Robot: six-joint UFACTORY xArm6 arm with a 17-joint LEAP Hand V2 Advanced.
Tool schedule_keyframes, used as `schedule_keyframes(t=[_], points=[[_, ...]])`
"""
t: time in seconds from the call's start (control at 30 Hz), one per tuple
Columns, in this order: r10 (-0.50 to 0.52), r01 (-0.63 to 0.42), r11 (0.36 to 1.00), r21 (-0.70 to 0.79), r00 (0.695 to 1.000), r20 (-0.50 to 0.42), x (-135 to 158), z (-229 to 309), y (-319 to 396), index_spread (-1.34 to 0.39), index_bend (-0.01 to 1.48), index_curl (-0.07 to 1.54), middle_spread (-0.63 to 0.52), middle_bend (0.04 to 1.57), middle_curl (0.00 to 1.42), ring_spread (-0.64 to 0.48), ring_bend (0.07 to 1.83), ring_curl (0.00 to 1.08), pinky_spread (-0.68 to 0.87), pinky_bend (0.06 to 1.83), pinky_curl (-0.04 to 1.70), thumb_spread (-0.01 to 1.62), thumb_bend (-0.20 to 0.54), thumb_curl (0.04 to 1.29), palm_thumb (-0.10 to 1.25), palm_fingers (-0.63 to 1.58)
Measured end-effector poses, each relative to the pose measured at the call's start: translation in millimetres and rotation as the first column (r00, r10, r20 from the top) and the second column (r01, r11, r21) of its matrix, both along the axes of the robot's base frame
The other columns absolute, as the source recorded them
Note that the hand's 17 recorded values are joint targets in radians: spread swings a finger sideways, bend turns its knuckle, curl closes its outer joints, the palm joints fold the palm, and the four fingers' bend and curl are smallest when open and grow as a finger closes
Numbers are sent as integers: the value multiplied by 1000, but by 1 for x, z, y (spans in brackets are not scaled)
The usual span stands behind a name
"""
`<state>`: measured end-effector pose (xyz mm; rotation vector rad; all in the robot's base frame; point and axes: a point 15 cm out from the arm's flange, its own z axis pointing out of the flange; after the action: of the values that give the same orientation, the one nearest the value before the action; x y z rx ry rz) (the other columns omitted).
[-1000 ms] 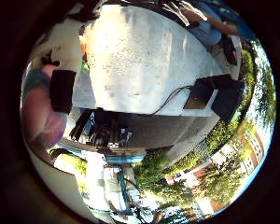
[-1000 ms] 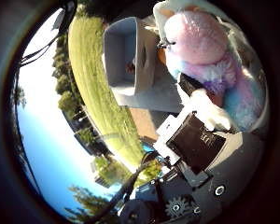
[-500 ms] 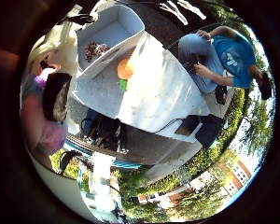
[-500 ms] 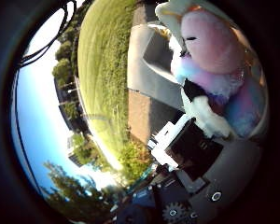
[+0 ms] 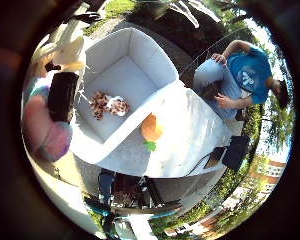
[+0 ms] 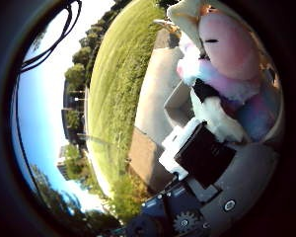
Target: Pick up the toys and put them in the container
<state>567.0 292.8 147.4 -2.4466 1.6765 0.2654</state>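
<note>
**Carrying the plush toward the bin**

We held the soft pink-and-white plush toy [image 6: 227,64] close against the palm, at the upper right of the thumb-side frame, with the white-and-black hand [image 6: 202,153] seemingly curled round it, though the grasp itself was partly hidden. The open white fabric container [image 5: 121,95] sat at the upper left of the other frame, a small brown-and-white toy [image 5: 109,104] already inside, a round orange toy [image 5: 151,128] just outside on the white tabletop [image 5: 190,145]. We judged it best to centre over the opening before releasing.
</note>
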Motion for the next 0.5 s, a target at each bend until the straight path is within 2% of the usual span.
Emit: schedule_keyframes(t=[0.1,0.2,0.33,0.5], points=[[-51,51,999,-5,999,-7,10,-17,-13,-900,605,1276,-102,1181,840,38,1385,621,237,1282,983,1158,-28,675,834,618],[-68,68,998,-10,998,-18,14,-29,-24,-783,346,1174,-74,831,716,127,1286,593,298,1284,964,1146,-37,646,801,104],[-64,64,998,-21,997,-30,15,-30,-40,-653,149,999,-28,585,572,223,1174,486,374,1243,880,1122,-43,610,740,-29],[-60,58,998,-29,995,-74,10,-26,-65,-546,145,788,30,395,458,292,955,376,455,1098,776,1113,-31,571,706,-72]])
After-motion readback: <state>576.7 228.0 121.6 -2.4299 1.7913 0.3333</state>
